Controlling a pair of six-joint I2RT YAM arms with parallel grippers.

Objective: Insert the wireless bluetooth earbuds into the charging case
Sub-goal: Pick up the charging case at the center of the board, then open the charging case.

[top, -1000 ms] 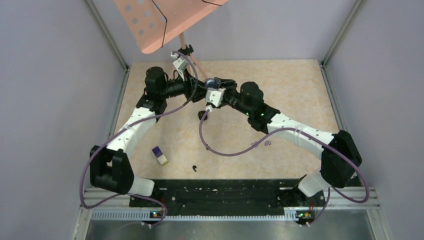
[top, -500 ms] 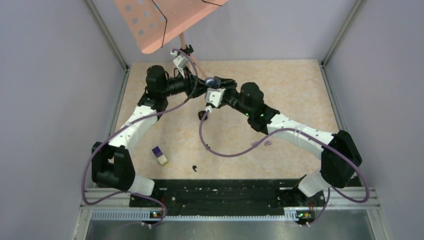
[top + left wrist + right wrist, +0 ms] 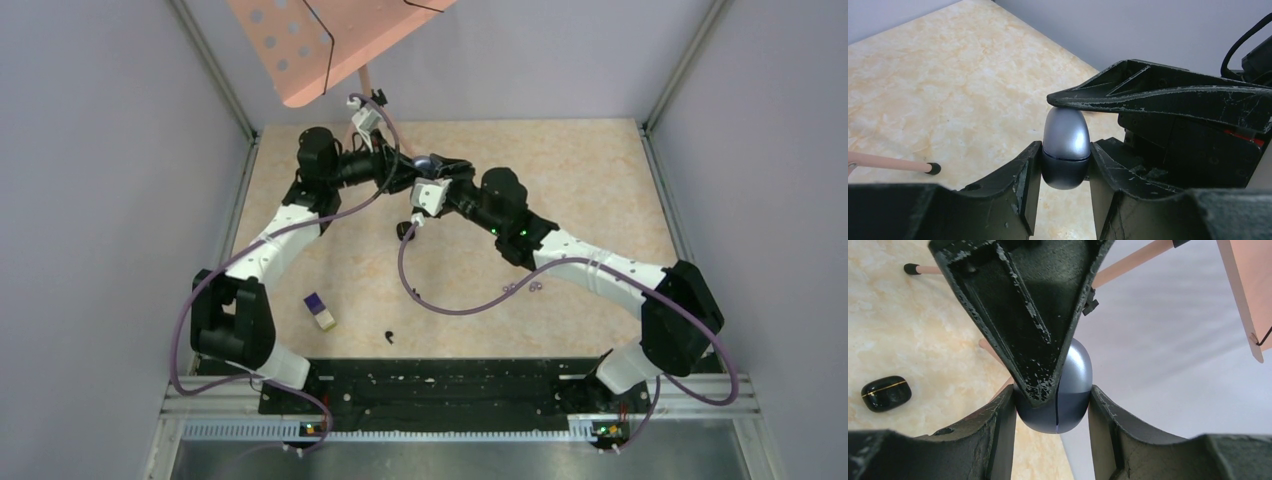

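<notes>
Clamping an egg-shaped silver-and-blue charging case (image 3: 1066,132), lid shut, with both the left end effector (image 3: 1064,149) and the right end effector (image 3: 1050,391), each closed snugly on it above the far middle of the bench (image 3: 590,180). Lying well apart on the near bench: two black earbuds (image 3: 388,336) and, farther right, tiny purple earbuds (image 3: 536,287).

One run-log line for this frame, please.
left gripper: shut on silver-blue charging case | right gripper: shut on same case | lid: closed | black earbuds, purple earbuds: loose on table
</notes>
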